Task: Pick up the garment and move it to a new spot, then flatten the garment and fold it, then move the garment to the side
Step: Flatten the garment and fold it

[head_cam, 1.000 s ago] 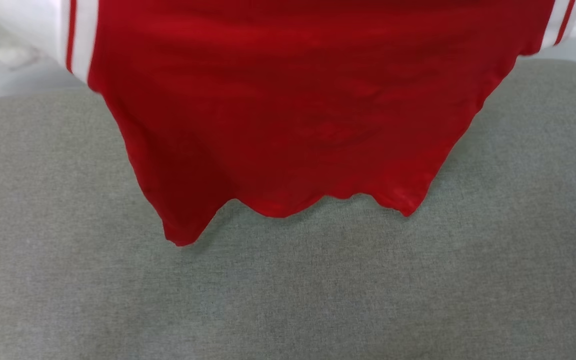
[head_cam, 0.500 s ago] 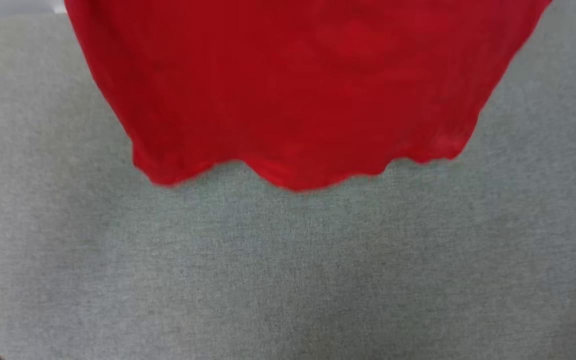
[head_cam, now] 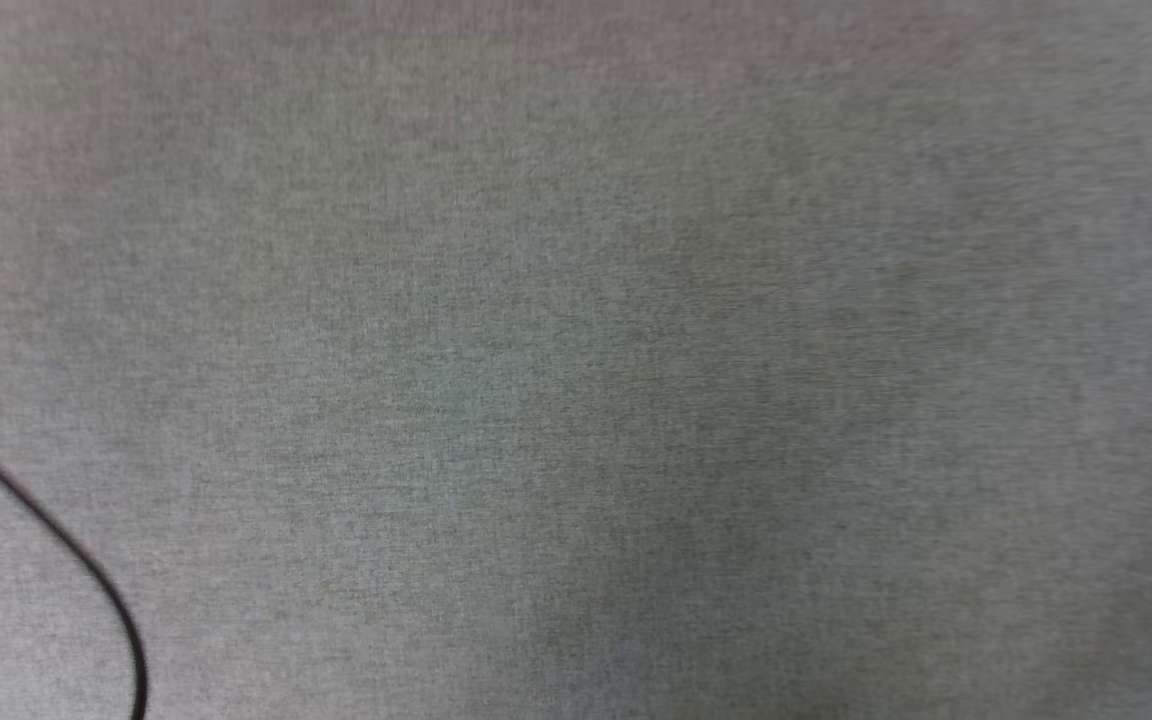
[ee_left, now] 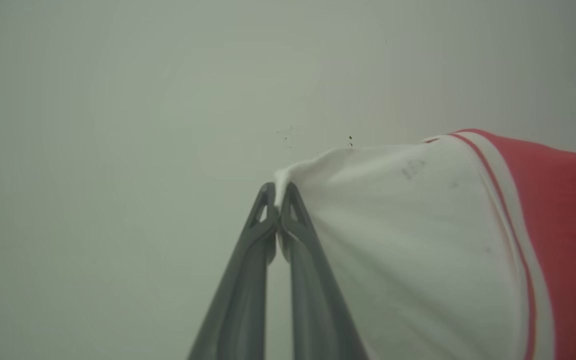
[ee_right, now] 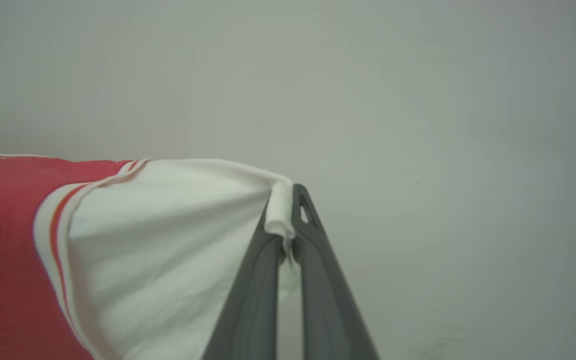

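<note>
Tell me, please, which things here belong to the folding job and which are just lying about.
Belongs to the job:
- garment, held up by its white sleeves
- left gripper, shut on one sleeve
- right gripper, shut on the other

Just lying about:
- black cable
- grey fabric surface

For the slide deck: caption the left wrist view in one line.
Left gripper pinches the garment by its white sleeve tip, before a pale blank backdrop.

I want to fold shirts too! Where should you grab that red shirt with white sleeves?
Grab the red jersey T-shirt by its white sleeve ends, one from each side. The left claw and right claw pinch there, and the cloth fans out in creases from each pinch.
</note>
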